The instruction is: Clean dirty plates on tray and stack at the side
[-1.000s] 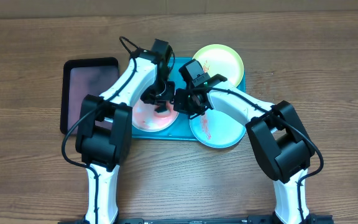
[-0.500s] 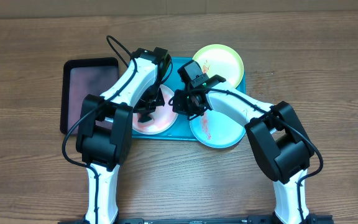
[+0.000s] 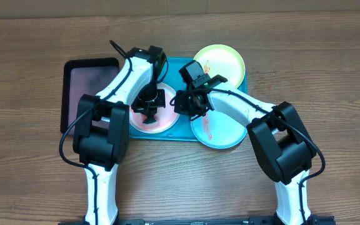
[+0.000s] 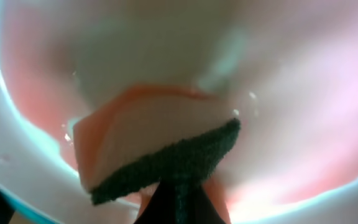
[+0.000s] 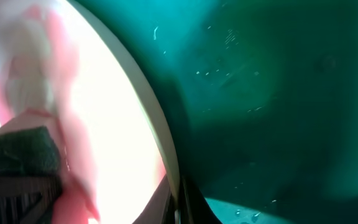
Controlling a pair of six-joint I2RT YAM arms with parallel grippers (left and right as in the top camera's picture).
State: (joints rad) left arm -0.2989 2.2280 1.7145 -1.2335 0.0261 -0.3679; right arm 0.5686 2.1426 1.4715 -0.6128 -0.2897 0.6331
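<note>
The left claw [image 3: 150,111] grips a sponge [image 4: 160,149], pressed to the smeared white plate [image 3: 160,126] directly beneath it, to scrub. The right claw [image 3: 189,105] pinches that plate's rim between its fingers, likely steadying it on the tray [image 3: 179,67] underneath.

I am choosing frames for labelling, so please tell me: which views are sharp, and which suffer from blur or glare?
Overhead: sharp and evenly lit, with soft shadows. Left wrist: too close, so the sponge and the white plate are blurred. Right wrist: the white plate is blown out by glare, and the tray is dark and soft.
</note>
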